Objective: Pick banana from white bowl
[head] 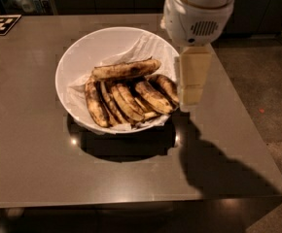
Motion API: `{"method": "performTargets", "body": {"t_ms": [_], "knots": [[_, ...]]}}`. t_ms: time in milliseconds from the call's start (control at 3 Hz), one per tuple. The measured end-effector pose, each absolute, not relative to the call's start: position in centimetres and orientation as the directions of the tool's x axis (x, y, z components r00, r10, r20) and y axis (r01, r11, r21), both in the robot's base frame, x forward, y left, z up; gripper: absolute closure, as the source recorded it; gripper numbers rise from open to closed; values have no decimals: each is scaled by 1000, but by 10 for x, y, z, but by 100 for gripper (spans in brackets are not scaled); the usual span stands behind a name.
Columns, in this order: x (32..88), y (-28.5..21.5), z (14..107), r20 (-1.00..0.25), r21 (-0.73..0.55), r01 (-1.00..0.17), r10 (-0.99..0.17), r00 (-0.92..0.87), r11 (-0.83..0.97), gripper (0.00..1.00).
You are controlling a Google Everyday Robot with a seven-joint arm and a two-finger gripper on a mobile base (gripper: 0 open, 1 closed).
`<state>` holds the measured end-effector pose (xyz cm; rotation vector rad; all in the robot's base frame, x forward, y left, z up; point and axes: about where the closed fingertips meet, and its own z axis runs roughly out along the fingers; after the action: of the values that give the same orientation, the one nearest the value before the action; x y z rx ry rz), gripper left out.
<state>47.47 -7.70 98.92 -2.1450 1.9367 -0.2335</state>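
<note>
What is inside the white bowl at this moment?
Crumpled white paper lines the white bowl; a long banana lies across several shorter bananas on it. The bowl's bottom is covered. The gripper hangs at the bowl's rim, picture right.

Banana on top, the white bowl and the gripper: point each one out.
banana [126, 70]: camera view, middle of its blotched skin.
white bowl [99, 45]: camera view, bare inner wall at the back.
gripper [190, 99]: camera view, lower end, beside the bowl's right rim.
</note>
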Motion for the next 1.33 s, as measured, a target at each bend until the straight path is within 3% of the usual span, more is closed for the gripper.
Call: {"method": "performTargets", "body": {"t_ms": [667, 1333], "knots": [[477, -73, 993, -51, -303, -949, -992, 112, -92, 0], [501, -34, 990, -48, -269, -938, -970, 238, -217, 19]]}}
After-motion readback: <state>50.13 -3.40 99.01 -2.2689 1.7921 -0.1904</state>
